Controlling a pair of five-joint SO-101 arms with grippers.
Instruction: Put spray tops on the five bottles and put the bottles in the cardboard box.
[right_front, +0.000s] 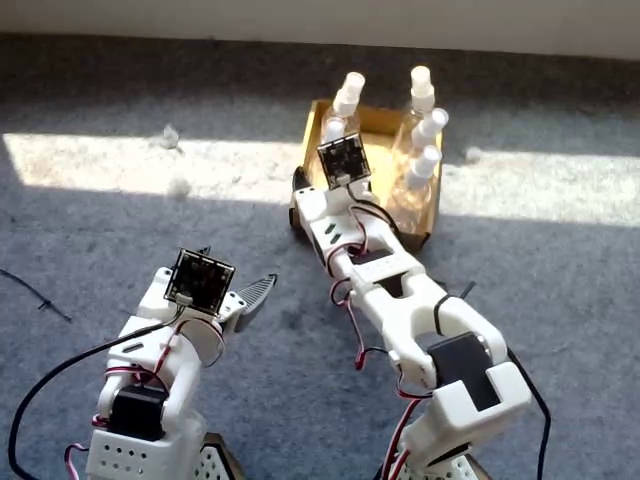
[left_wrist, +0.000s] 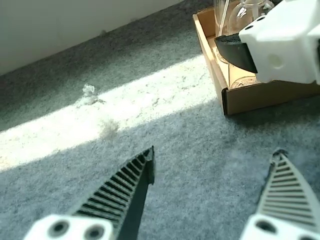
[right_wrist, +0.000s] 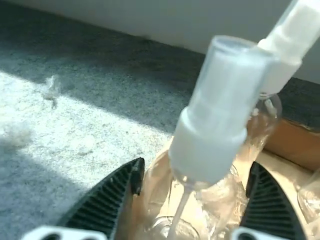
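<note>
1. We see the cardboard box (right_front: 311, 150) lying on the grey carpet (right_front: 520, 300) at the far side of the scene, a little right of centre, partly in a band of sunlight (right_front: 100, 160)
2. The right arm stretches from the near right out to the box, and the right gripper (right_wrist: 196, 165) sits over the box's far left corner
3. Its fingers (right_wrist: 120, 192) stand on either side of a clear bottle (right_wrist: 200, 205) but are still open, so we take it as not yet clamped on that bottle
4. This bottle (right_front: 342, 118) stands inside the box, leaning slightly, with a white spray top (right_wrist: 220, 110) fitted on it
5. Three more bottles (right_front: 422, 165) stand along the right side of the box, one behind another, each with a white spray top
6. The left gripper (left_wrist: 214, 152) hangs low over the carpet at the near left, well apart from the box, with its fingers spread wide and nothing between them
7. In the left wrist view the box (left_wrist: 260, 97) lies to the far right of that gripper, with the right arm's white and black end over it
8. Two small tufts of fluff (right_front: 168, 135) lie on the carpet to the left of the box, in the sunlit strip
</note>
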